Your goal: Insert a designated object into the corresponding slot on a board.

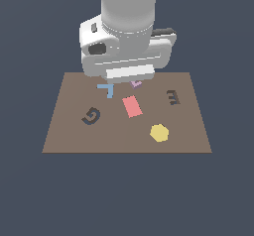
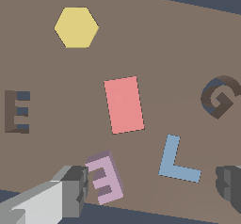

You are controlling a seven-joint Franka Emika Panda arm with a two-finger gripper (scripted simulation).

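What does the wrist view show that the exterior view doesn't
Only the wrist view shows the gripper's fingers open, and the whole pink E block just beside one finger. Only the exterior view shows the arm's body and the whole board. Both show the E slot, G recess, red rectangle, yellow hexagon and blue L.

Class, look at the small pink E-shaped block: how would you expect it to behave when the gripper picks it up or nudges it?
The pink block looks solid with crisp edges, so probably stiff. Lying flat on the board, it should slide rather than roll. Its small size suggests lightness.
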